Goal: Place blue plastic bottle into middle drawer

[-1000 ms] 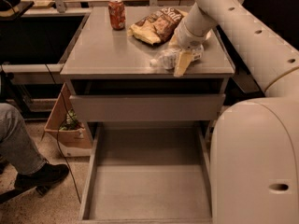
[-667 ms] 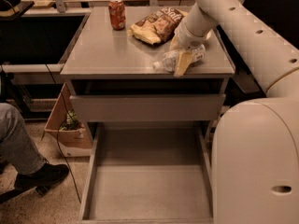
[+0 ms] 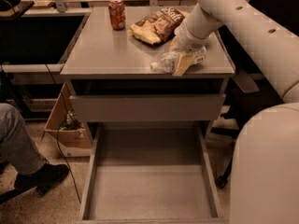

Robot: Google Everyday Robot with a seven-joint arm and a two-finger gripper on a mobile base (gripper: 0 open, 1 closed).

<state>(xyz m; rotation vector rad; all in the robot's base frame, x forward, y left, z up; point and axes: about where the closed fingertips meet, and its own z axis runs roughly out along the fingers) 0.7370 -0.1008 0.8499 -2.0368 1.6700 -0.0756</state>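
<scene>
Gripper [image 3: 183, 62] low on cabinet top, grip state can't tell. Blue plastic bottle [image 3: 164, 62] lies on its side right at it. Middle drawer [image 3: 149, 192] open well below; chip bag [image 3: 154, 26] just behind.

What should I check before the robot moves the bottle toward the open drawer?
1. The bottle lies on its side on the cabinet top, near the front edge: ok.
2. The tool is at the bottle: ok.
3. Firm hold on the bottle: cannot tell.
4. The open drawer is pulled out, floor bare: ok.
5. The can and chip bag are apart from the bottle: ok.
6. The person's leg is left of the drawer, apart: ok.
</scene>
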